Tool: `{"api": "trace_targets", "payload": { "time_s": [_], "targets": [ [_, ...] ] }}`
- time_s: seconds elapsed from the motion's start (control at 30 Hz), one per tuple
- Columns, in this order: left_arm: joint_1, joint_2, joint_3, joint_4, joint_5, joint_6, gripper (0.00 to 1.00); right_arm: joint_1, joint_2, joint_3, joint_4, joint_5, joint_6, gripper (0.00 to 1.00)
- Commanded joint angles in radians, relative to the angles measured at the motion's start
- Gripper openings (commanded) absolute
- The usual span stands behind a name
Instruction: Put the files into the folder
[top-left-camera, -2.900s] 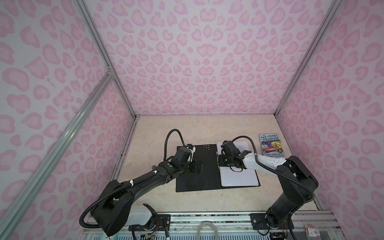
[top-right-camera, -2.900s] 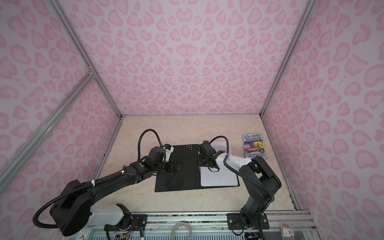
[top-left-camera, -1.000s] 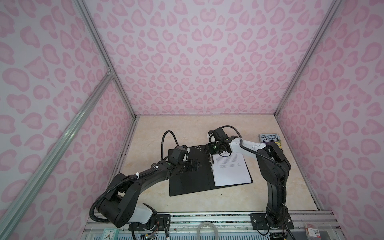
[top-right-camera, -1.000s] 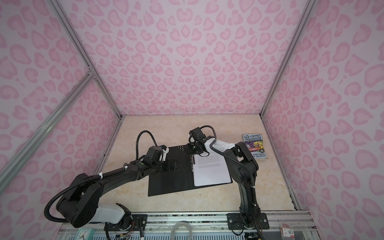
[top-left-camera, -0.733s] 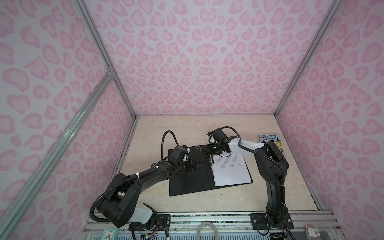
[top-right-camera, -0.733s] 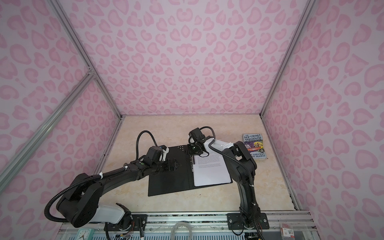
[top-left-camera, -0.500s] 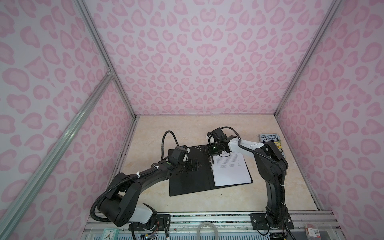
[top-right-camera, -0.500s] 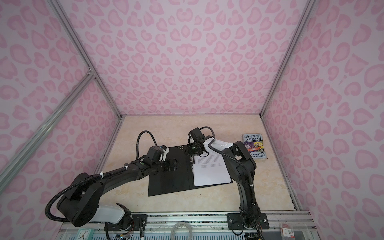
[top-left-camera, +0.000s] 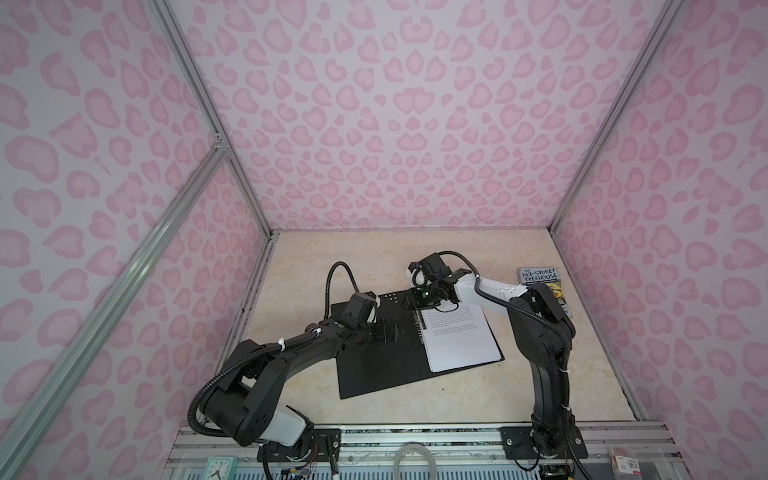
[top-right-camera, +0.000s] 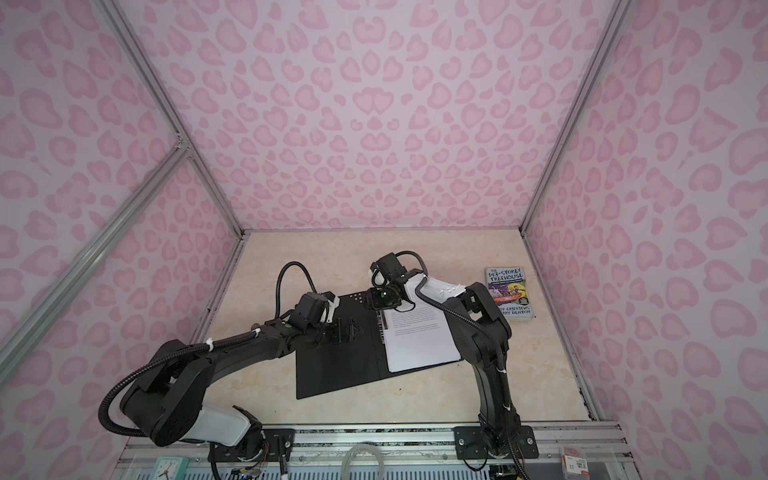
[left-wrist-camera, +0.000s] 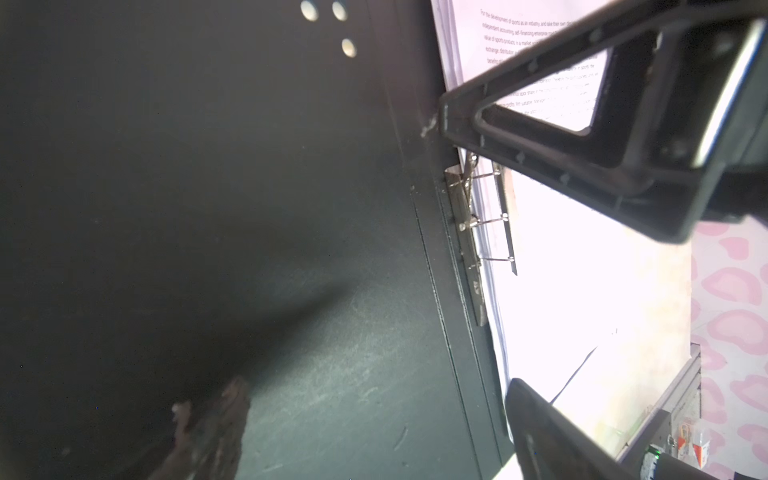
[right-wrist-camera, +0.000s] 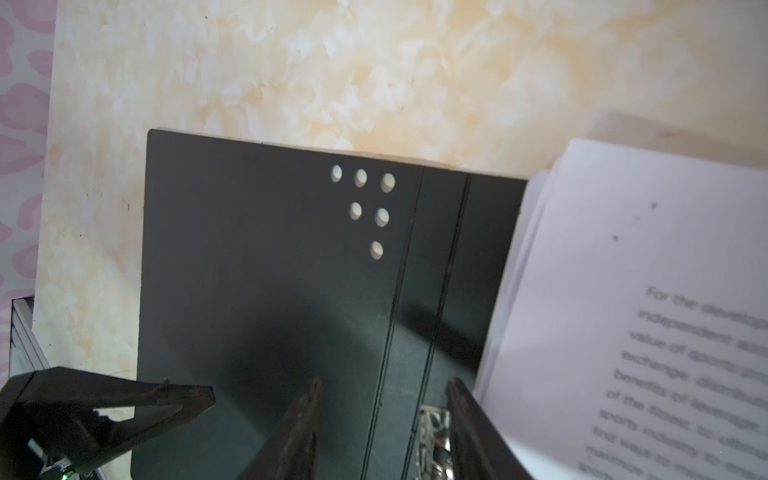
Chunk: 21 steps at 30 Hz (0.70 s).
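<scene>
the right tool (right-wrist-camera: 385, 380), half open, straddles the silver metal spine clip (right-wrist-camera: 434, 436), whose length runs back beneath it; white printed files (top-left-camera: 457, 340) lie just beside, inside the open black-lined folder (top-left-camera: 374, 365); left tool (top-right-camera: 348, 330) wide.

Both top views look steeply down from high above the near edge, taking in the whole table (top-left-camera: 374, 257). Each wrist camera hangs close over the open folder (left-wrist-camera: 249, 208); both share its spine clip (right-wrist-camera: 432, 432) and punched holes (right-wrist-camera: 365, 208).

Beige marbled table (top-left-camera: 374, 253), open black folder (top-left-camera: 374, 370) flat on it, paperback book (top-right-camera: 508, 299) (near right edge)
</scene>
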Motion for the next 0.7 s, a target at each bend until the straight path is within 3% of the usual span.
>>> {"api": "trace_targets", "payload": {
  "time_s": [0.0,0.3,0.67],
  "targets": [
    [0.0,0.005,0.01,0.011,0.001,0.001,0.97,0.008,-0.017,-0.001,-0.012,-0.034,-0.024,0.48],
    [0.001,-0.015,0.006,0.003,-0.015,0.001,0.97,0.02,-0.105,-0.089,0.026,-0.072,-0.032,0.47],
    [0.004,-0.105,-0.016,-0.012,-0.069,0.008,0.97,0.054,-0.321,-0.363,0.155,-0.062,0.014,0.48]
  ]
}}
